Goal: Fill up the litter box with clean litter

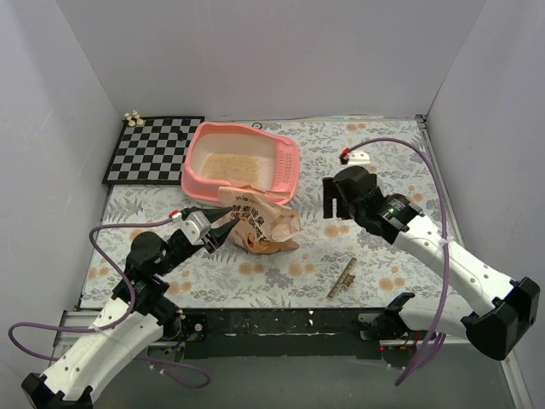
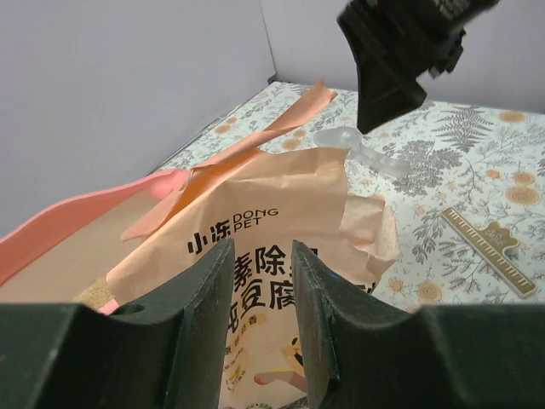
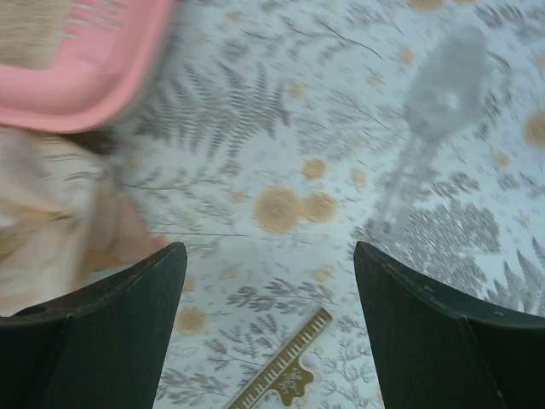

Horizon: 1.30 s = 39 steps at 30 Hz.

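Left gripper has its fingers part open with nothing between them, and the bag is just beyond the fingertips. The bag sits right against the near rim of the litter box, mouth end leaning toward it. Some litter is already in the box, though it's a thin layer over the floor.

Right gripper is spread wide and holds nothing. It hangs near the box's right corner, above a clear scoop.

My worry is that the bag is soft and crinkly. If it gets tipped with the mouth short of the rim, granules will dump onto the table. A pinch on thin paper could also slip, or the bag could fold and block the pour.
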Motion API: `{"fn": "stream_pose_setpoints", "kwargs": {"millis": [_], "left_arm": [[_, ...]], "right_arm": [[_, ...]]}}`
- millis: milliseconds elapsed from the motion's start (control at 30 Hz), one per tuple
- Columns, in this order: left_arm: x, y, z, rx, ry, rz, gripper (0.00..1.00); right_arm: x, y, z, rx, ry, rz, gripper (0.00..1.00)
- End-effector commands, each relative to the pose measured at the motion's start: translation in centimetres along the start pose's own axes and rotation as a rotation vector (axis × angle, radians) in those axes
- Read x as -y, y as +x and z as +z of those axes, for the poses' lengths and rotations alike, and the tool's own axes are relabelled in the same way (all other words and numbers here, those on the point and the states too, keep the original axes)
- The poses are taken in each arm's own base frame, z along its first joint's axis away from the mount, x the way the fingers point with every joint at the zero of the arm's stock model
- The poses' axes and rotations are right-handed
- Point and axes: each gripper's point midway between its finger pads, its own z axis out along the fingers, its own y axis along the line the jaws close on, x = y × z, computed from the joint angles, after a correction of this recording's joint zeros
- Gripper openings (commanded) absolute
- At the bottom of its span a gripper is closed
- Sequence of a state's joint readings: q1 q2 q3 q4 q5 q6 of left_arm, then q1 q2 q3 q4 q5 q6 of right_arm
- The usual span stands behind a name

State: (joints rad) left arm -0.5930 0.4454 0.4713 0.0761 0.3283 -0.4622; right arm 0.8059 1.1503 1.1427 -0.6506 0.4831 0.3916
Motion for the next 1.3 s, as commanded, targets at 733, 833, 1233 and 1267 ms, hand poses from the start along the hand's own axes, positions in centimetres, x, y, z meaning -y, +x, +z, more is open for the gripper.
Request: {"fn": "stream_pose_setpoints", "kwargs": {"millis": [733, 833, 1233, 1267], "left_arm": [[-1.0, 0.6, -0.6, 0.066, -0.114, -0.116, 0.40], [-1.1, 0.7, -0.7, 0.064, -0.119, -0.114, 0.40], [-1.2, 0.9, -0.6, 0.055, -0.127, -0.129, 0.47], [-1.2, 0.9, -0.6, 0.055, -0.130, -0.133, 0.47]], "right_arm": [[15.1, 11.5, 11.1, -0.228, 0.314, 0.466, 0.82], [15.1, 12.5, 11.9, -0.263, 0.317, 0.462, 0.81], [15.5, 13.7, 13.4, -0.343, 0.321, 0.375, 0.32], [15.5, 13.8, 13.5, -0.349, 0.323, 0.371, 0.25]]}}
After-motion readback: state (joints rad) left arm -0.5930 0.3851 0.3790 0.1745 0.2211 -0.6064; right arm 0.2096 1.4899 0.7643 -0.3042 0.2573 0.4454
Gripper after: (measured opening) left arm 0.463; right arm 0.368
